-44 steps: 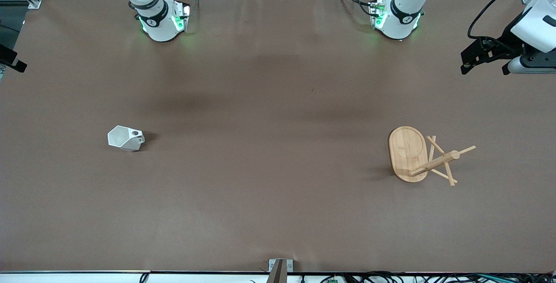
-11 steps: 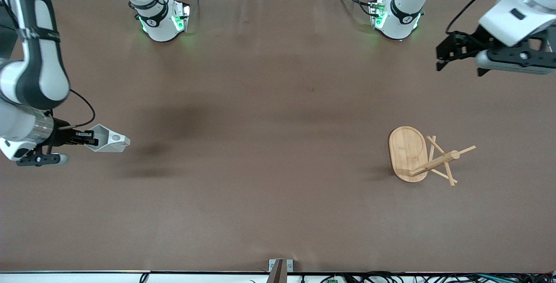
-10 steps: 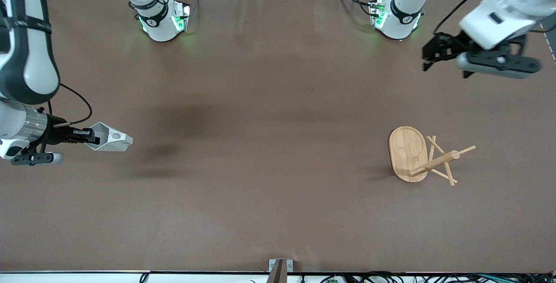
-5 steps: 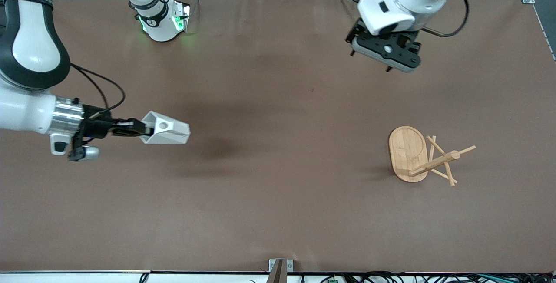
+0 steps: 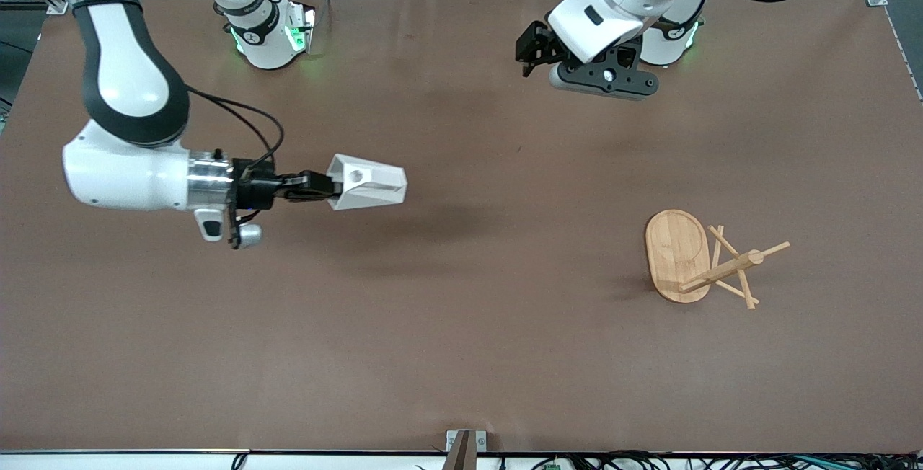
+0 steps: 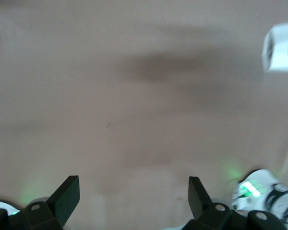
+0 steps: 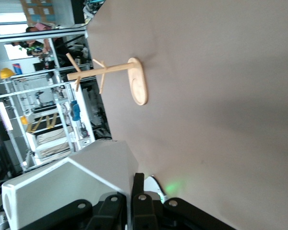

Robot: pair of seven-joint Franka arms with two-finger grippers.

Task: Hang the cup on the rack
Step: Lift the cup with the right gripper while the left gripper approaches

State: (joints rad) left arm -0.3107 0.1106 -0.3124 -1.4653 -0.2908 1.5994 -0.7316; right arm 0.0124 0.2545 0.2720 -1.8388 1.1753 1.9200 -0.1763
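The white faceted cup (image 5: 369, 185) hangs in the air on its side over the table's middle part, toward the right arm's end. My right gripper (image 5: 328, 193) is shut on its rim wall. In the right wrist view the cup (image 7: 72, 187) fills the corner by the gripper (image 7: 132, 191), and the rack (image 7: 105, 72) stands upright ahead. The bamboo rack (image 5: 681, 254) stands toward the left arm's end, with nothing on its pegs. My left gripper (image 5: 530, 59) is open and empty, in the air near its own base. The left wrist view shows its wide-apart fingers (image 6: 67, 196) and the cup (image 6: 281, 47) farther off.
The brown table (image 5: 461, 326) bears only the rack. Both arm bases with green lights stand along the edge farthest from the front camera. A small metal bracket (image 5: 465, 441) sits at the nearest edge.
My right gripper has picked the cup off the table and carried it toward the table's middle. My left arm has swung in from the table's end to near its base.
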